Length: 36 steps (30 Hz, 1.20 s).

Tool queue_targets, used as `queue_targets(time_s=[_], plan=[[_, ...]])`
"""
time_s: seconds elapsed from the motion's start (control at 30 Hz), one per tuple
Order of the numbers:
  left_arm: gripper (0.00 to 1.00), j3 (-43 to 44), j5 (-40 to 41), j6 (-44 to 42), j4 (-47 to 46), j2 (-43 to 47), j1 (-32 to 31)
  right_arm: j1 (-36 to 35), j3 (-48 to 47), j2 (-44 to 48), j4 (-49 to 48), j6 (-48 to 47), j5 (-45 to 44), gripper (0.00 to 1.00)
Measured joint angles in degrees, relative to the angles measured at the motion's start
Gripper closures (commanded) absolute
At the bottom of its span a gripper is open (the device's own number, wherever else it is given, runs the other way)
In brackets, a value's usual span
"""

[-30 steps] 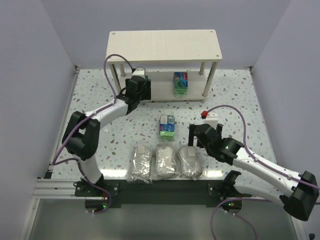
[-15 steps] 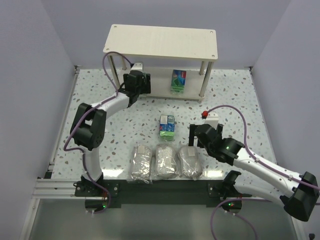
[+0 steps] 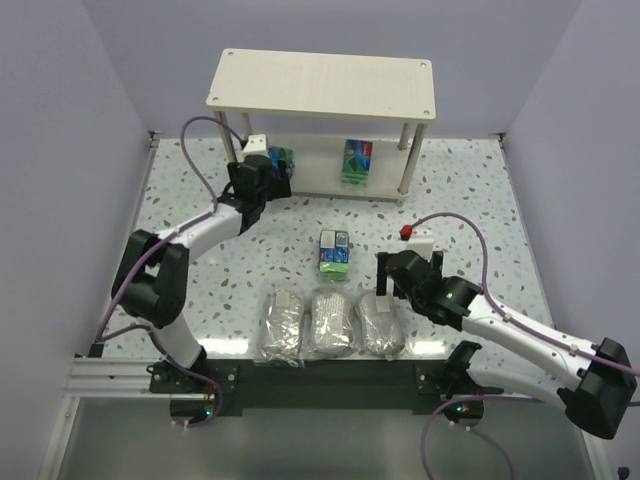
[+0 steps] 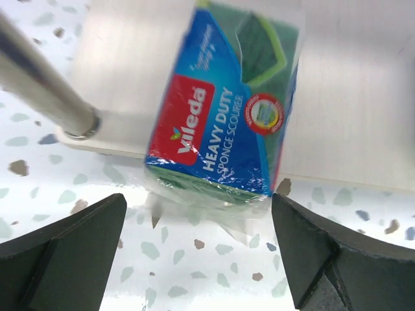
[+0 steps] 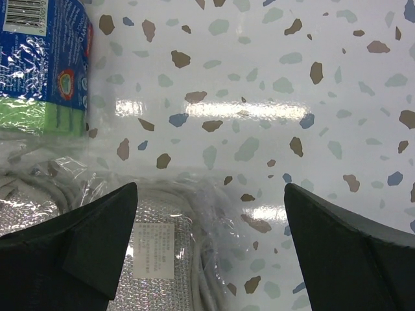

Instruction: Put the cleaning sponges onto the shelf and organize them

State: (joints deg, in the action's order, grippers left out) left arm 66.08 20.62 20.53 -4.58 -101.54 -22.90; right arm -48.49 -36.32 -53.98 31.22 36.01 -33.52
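Count: three small packs. The corner pack sits on the front-left edge of the shelf lower tier, just right of a leg and overhanging the counter. The second pack sits further right on that tier, and the third pack lies mid-counter. Three grey bundles lie side by side along the near edge.

My left end effector is spread wide just short of the corner pack, gripping nothing. My right end effector is likewise apart over the rightmost bundle, with bare counter to its right.
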Motion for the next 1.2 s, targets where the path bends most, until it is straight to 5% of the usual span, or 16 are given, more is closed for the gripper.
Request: queue_targets(time_s=[0.2, 0.3, 0.33, 0.37, 0.67, 1.2], plan=[[0.07, -4.22, 1.01, 2.93, -1.51, 10.25, 0.02, 0.0, 0.26, -0.76, -0.92, 0.02, 0.04, 0.01], [0.67, -7.02, -1.01, 5.22, -2.56, 11.67, 0.02, 0.0, 0.31, -0.98, -1.29, 0.04, 0.07, 0.01], [0.94, -8.07, -1.88, 6.05, -2.67, 11.63, 0.02, 0.0, 0.31, -1.03, -1.38, 0.04, 0.07, 0.01], [1.0, -9.11, -2.69, 6.69, -2.62, 11.47, 0.02, 0.0, 0.33, -1.11, -1.44, 0.04, 0.07, 0.01], [1.0, -12.28, -5.38, 10.6, -3.34, 9.57, 0.02, 0.0, 1.09, -0.2, -1.4, 0.09, 0.04, 0.01], [1.0, 0.0, -3.34, 8.55, -5.33, -4.55, 0.44, 0.0, 1.33, 1.49, -1.18, 0.44, 0.02, 0.01]])
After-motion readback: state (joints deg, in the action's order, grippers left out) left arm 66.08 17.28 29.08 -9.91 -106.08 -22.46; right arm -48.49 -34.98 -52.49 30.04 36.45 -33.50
